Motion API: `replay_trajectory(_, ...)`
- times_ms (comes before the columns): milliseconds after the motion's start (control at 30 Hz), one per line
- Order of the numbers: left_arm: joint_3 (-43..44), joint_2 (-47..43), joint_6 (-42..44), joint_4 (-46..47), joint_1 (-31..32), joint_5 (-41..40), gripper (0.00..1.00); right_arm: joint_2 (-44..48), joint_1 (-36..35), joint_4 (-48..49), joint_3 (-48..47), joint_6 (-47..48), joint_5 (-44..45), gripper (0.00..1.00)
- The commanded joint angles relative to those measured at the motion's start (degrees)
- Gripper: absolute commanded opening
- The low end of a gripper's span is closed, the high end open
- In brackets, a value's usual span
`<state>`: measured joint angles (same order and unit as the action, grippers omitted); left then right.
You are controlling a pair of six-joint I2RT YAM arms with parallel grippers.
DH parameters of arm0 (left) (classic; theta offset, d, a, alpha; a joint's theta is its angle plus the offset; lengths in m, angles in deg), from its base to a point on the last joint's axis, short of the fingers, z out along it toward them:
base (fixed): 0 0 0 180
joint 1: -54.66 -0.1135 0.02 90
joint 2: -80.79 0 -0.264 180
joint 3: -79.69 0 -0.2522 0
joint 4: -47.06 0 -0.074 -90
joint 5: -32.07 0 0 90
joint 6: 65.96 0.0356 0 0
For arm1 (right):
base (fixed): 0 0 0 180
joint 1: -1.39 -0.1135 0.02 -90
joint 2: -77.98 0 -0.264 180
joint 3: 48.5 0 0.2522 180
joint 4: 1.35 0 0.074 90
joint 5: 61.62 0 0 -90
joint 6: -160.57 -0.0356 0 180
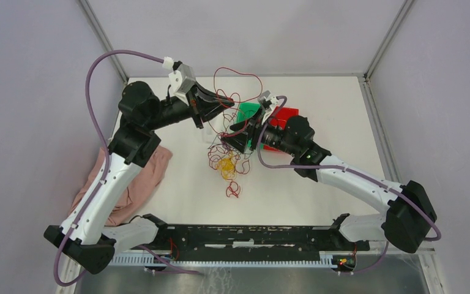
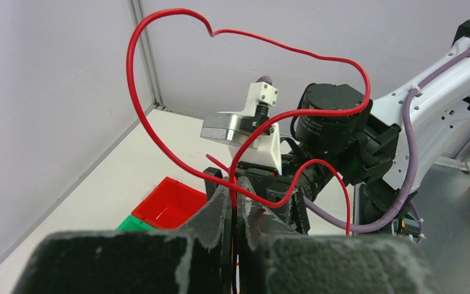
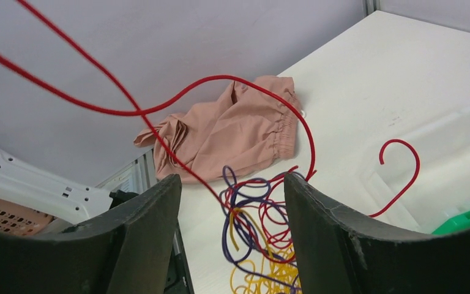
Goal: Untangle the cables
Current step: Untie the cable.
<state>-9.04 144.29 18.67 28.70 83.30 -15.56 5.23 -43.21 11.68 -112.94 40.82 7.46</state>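
I am pinching a red cable (image 2: pixel 128 67) in my left end effector (image 2: pixel 235 191), whose jaws are pressing together with only that strand between them. From the pinch the cable is rising and sweeping in a wide loop in the air in front of the wrist camera, then curving back down toward my right arm. I am holding this end effector raised over the far middle of the tabletop (image 1: pixel 190 190). My right end effector (image 3: pixel 232 184) is hovering just beside it, a little nearer and lower, with its jaws standing wide apart and gripping nothing. A red strand is crossing the gap between its fingers (image 3: pixel 144 220) without touching either one that I can see. Below that gap dark blue loops are hanging in the air in a tangle with the lifted red cable, and the rest of the cables (image 1: pixel 227 164) are lying in a loose heap of red and yellow loops on the middle of the tabletop, with red strands trailing up from it toward both end effectors. A pink cloth (image 1: pixel 141 177) is lying under my left arm at the left edge. A red bin (image 1: pixel 286 116) and a green bin (image 1: pixel 248 111) are sitting side by side behind my right wrist.
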Motion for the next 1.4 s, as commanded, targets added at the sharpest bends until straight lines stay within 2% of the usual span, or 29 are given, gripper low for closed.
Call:
replay_trajectory(0,2.2,0.1,-3.6,1.4,0.2,0.8,0.03,-2.6,-0.4,5.8,-5.1,-0.3,1.0,0.67)
replay_trajectory(133,1.5,-0.1,-3.6,1.2,0.3,0.6,0.03,-4.9,-0.5,8.0,-7.3,-1.7,1.3,0.60)
replay_trajectory(300,1.4,0.1,-3.8,1.4,0.2,0.5,0.03,-8.2,-0.7,8.8,-9.6,-4.5,1.4,0.43)
replay_trajectory(400,2.8,0.6,-4.1,1.5,0.2,0.5,0.03,-10.0,-1.2,10.8,-7.9,-5.6,2.2,0.38)
replay_trajectory(700,11.0,4.6,-6.1,1.5,0.4,1.0,0.03,-13.9,-3.5,13.0,-1.5,-2.4,8.8,0.37)
replay_trajectory(867,15.2,5.7,-6.8,1.4,0.6,1.0,0.03,-15.7,-4.5,13.6,1.0,-0.5,9.5,0.38)
replay_trajectory(1033,21.0,7.6,-5.8,1.0,0.6,-0.1,0.03,-16.4,-5.3,13.4,4.5,1.7,10.4,0.38)
replay_trajectory(1367,31.8,10.9,-2.2,1.4,0.6,-3.6,0.03,-15.3,-5.5,18.8,15.7,1.8,15.9,0.36)
